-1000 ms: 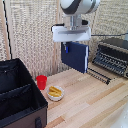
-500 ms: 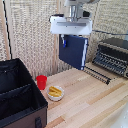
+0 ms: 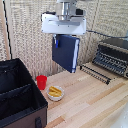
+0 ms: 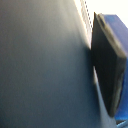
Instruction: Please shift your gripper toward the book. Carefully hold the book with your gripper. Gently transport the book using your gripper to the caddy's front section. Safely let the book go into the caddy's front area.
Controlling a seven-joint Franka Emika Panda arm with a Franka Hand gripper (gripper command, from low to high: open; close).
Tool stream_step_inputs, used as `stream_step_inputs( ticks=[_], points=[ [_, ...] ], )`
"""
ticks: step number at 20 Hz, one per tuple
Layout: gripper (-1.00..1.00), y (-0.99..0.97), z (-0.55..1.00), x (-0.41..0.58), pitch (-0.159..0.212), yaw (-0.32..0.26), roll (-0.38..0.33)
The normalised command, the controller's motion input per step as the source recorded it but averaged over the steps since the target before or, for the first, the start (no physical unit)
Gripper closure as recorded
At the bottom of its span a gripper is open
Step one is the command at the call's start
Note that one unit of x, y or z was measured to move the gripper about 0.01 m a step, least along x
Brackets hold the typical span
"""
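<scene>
Hanging clamped in the gripper (image 3: pixel 59 39) above the table, the book (image 3: pixel 65 52) looks mid-transport — next, I judge, carry it over the caddy (image 3: pixel 20 95) — its front section.

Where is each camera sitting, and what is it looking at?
Exterior view: off the arm, facing the wooden table, caddy, red cup and toaster oven; it shows the hand holding the book in the air.
Wrist view: on the wrist, right up against the book; one blue-tipped finger shows.
Both views share the book.
</scene>
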Motion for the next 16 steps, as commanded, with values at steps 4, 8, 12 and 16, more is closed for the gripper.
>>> stream_step_inputs(
  ticks=[4,8,12,16],
  points=[
    [1.0,0.4,0.52,-0.02,-0.048,-0.253,0.0],
    [1.0,0.41,0.48,-0.02,-0.038,-0.249,0.0],
    [1.0,0.5,0.35,-0.011,-0.005,-0.214,0.0],
    [1.0,0.61,0.2,0.0,0.0,-0.198,-0.002]
  ],
)
